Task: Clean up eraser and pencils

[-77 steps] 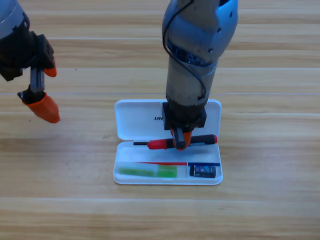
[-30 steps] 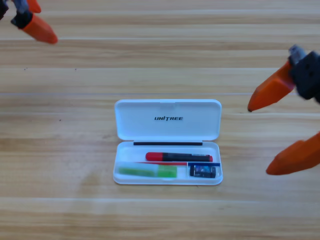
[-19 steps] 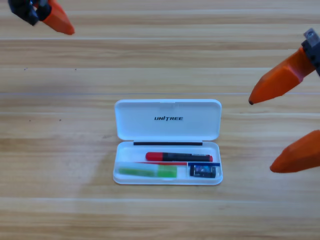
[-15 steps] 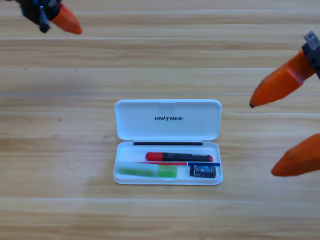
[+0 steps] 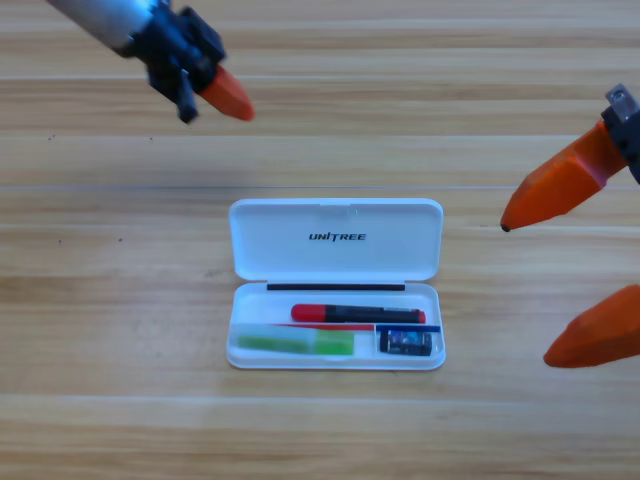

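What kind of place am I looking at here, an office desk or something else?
Probably a robot test bench, not an office. A bare wooden table holds only a white case printed UNITREE, open, with pencils and an eraser inside. The left gripper comes in at upper left; the right gripper waits open at the right edge.

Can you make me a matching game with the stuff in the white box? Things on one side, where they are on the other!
Things:
1. eraser
2. green pencil
3. black-and-red pencil
4. left gripper

Places:
A. bottom left of the case
B. above the table, top left
C. bottom right corner of the case
D. upper row of the case

Pairs: 1-C, 2-A, 3-D, 4-B
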{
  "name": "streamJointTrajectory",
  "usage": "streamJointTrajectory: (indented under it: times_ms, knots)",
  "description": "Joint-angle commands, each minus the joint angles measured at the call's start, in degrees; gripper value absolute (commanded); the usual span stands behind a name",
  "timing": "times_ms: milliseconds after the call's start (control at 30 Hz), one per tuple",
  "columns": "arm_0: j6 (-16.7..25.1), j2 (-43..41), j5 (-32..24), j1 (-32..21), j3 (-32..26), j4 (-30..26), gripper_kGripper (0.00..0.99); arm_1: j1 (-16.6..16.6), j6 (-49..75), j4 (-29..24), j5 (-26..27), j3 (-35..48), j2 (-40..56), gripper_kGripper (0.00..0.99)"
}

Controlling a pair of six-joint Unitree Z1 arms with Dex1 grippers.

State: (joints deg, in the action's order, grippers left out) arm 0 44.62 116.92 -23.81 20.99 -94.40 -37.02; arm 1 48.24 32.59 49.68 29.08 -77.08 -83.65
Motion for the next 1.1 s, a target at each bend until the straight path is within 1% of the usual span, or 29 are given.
streamJointTrajectory:
  times_ms: [33,267,433,833,1100]
  knots:
    - [-1.2,5.1,-0.5,4.6,1.8,2.5,0.0,-1.3,-0.4,-1.1,0.5,1.2,0.5,0.962]
    - [-1.8,6.4,-0.6,5.4,5.1,5.4,0.0,-1.3,-0.4,-1.1,1.2,1.3,0.2,0.962]
    - [-1.7,6.7,-1.2,5.4,7.0,6.4,0.0,-1.3,-0.4,-1.1,1.6,1.2,0.2,0.962]
    - [-1.7,6.4,-3.5,4.8,10.4,6.7,0.0,-1.0,-0.4,-1.1,1.8,1.3,-0.4,0.962]
    - [-1.7,3.5,-4.1,4.8,13.0,6.3,0.0,-0.9,-0.5,-1.1,1.8,1.3,-0.4,0.962]
